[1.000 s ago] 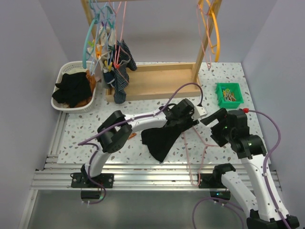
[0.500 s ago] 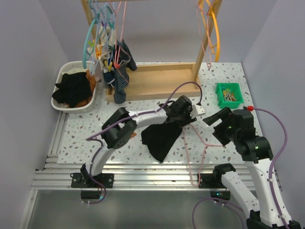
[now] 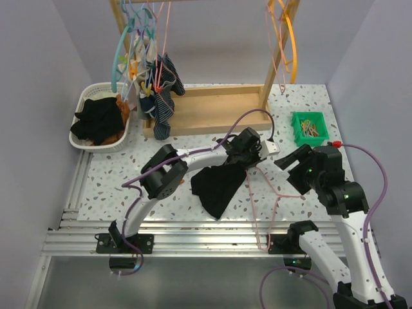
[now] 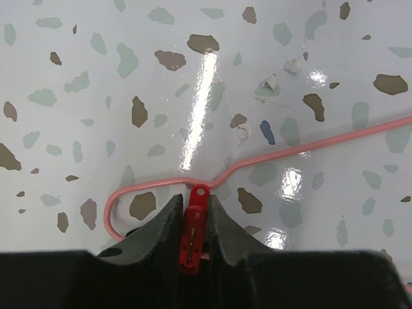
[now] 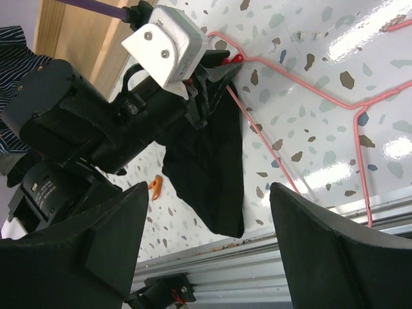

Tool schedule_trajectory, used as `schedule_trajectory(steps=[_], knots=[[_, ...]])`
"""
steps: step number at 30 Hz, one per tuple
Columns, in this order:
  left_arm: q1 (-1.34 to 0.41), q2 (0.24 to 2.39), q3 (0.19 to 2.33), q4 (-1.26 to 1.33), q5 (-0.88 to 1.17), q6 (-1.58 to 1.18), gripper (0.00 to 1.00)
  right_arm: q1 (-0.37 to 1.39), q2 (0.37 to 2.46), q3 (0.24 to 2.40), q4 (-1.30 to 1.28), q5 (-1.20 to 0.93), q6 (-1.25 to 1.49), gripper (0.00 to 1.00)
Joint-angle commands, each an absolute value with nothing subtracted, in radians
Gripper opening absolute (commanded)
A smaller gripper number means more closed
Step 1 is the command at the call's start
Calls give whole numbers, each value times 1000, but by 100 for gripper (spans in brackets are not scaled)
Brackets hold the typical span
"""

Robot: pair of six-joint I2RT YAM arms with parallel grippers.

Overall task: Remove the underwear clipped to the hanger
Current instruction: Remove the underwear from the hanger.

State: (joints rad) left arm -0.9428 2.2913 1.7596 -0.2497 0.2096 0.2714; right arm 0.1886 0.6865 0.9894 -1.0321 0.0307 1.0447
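Black underwear (image 3: 217, 185) lies limp on the speckled table, clipped at its upper right corner to a pink wire hanger (image 3: 270, 193) that lies flat. It also shows in the right wrist view (image 5: 212, 174). My left gripper (image 3: 252, 158) is shut on the red clip (image 4: 193, 228) that sits on the hanger wire (image 4: 302, 149). My right gripper (image 3: 288, 162) hovers open and empty to the right of the clip, above the hanger (image 5: 360, 129).
A white basket (image 3: 82, 106) at back left holds black and orange-brown cloth. A wooden rack (image 3: 212, 109) carries hangers with dark blue striped garments (image 3: 162, 96). A green bin (image 3: 309, 127) of clips stands at back right. An orange clip (image 5: 154, 186) lies on the table.
My left gripper has shifted slightly toward the back right, closing on the clip. My right arm has moved a little right and back. The underwear has barely moved.
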Motion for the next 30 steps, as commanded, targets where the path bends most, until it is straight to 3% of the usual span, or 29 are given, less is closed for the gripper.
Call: schedule_trajectory(steps=[1,5,15,23,30], knots=[[-939,2299,1790,-230,233,279,22,184,693,1016,-1022,20,1032,79],[-936,2299,1784,-236,215,272,0,186,696,1017,-1016,21,1038,77],[-904,2206,1770,-230,158,184,0,184,684,1028,-1017,78,1063,77],[-812,2017,1619,-111,224,25,0,184,629,1017,-921,115,1114,82],[-759,1839,1464,-19,273,-89,0,186,725,999,-827,-23,1065,85]])
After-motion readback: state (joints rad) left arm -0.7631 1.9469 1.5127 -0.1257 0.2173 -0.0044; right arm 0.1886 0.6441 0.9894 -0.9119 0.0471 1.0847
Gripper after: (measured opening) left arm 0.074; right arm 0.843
